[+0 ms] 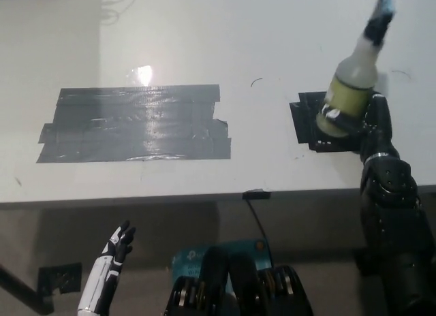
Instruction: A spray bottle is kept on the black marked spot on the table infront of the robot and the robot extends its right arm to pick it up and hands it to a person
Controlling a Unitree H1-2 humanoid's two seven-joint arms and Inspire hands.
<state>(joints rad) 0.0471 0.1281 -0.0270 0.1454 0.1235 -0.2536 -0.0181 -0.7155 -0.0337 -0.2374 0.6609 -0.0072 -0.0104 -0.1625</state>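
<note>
The white counter carries a wide grey tape patch and, to its right, the black marked spot. Over that spot, the black right hand grips the tilted spray bottle. The white left hand hangs below the counter edge, fingers apart.

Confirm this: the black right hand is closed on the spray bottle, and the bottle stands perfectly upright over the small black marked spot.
Not upright. In the head view the right hand is closed on the spray bottle, but the bottle leans, its nozzle tipped toward the upper right, over the small black marked spot.
</note>
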